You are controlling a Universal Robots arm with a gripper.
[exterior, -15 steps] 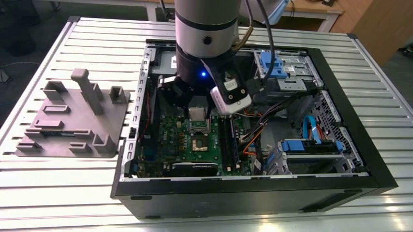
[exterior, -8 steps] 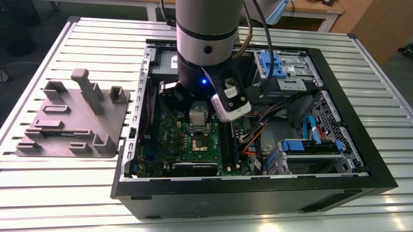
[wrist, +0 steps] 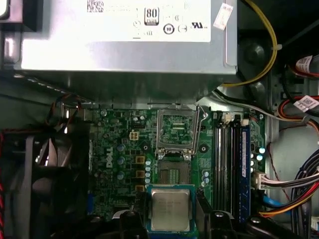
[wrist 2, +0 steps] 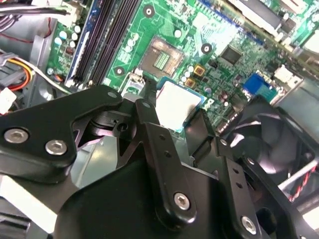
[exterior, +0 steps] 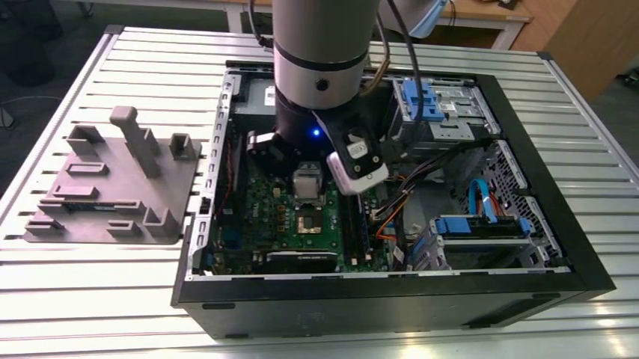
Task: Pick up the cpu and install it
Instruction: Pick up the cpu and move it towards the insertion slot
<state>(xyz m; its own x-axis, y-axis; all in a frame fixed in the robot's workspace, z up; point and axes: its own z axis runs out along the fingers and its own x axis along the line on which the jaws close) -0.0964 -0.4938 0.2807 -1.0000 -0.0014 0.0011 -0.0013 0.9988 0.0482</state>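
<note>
Silver-grey metal top, thin darker rim: the small flat square cpu [wrist: 171, 209] is clamped between the two black fingers [wrist: 203, 221] of the gripper [wrist: 171, 216], jaws narrowed onto its opposite edges. Both wrist views show it level, top face up, over the green motherboard [wrist: 124, 149]. It hangs just beside the dark square socket [wrist: 173, 174], not in it. The socket is uncovered, with its metal load frame [wrist: 177, 130] swung up on the side away from the cpu. Black and blue memory slots [wrist: 232, 164] run along one side of the socket. A black round fan [wrist 2: 269, 144] sits by the board's opposite edge, and a silver sheet-metal power supply box [wrist: 124, 45] lies past the board's far edge. In the exterior view the grey and black arm [exterior: 319, 60] reaches straight down into the open black computer case [exterior: 559, 187], which lies on its side mid-table on the slatted aluminium table [exterior: 100, 284]. A grey plastic tray with upright blocks [exterior: 110, 187] rests on the table near its edge at the exterior view's left, just beside the case.
</note>
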